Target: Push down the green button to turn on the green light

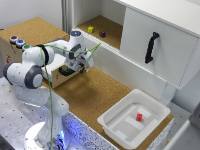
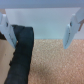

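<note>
Three small buttons top a wooden box at the exterior view's left; the green button (image 1: 26, 47) looks stiff, wanting a straight press on its cap. The pincer (image 1: 83, 64) hangs wide and empty, well apart.

Bright, even light, soft shadows — both views low-resolution, the wrist view blurrier.

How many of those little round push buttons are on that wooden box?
3, in a row on the wooden box at the exterior view's left: red button, blue button, green button. The arm may hide others.
</note>
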Controlling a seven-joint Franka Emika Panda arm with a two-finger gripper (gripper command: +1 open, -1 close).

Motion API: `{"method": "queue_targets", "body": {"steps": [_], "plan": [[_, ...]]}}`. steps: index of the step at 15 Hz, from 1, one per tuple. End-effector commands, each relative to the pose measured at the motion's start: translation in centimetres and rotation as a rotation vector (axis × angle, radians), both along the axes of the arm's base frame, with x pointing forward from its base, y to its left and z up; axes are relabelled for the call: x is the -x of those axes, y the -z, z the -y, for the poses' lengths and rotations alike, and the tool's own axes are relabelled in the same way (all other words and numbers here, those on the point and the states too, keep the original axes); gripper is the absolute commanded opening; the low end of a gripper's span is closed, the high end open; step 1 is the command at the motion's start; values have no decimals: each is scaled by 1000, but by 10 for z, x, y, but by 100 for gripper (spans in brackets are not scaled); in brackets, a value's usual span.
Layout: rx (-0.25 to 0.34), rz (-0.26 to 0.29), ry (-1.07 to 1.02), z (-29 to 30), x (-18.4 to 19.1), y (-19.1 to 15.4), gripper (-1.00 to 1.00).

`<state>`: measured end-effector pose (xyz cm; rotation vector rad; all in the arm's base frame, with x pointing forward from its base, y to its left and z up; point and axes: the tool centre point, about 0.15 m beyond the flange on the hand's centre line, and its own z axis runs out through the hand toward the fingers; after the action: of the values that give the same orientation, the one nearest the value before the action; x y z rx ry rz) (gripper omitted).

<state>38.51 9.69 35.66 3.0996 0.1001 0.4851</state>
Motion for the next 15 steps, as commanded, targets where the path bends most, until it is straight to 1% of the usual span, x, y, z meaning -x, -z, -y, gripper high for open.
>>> {"method": "queue_targets", "body": {"steps": [1, 5, 7, 8, 9, 10, 12, 14, 15], "plan": [[3, 55, -88, -11, 10, -44, 100], [8, 82, -273, -43, 19, -82, 100], [22, 70, -393, -63, 25, -92, 100], [39, 73, -452, -72, 29, -95, 100], [55, 61, -532, -83, 34, -99, 100], [87, 67, -608, -95, 42, -104, 100], [112, 66, -730, -116, 60, -113, 100], [126, 57, -861, -140, 84, -119, 100], [127, 40, -920, -155, 99, -117, 100]]}}
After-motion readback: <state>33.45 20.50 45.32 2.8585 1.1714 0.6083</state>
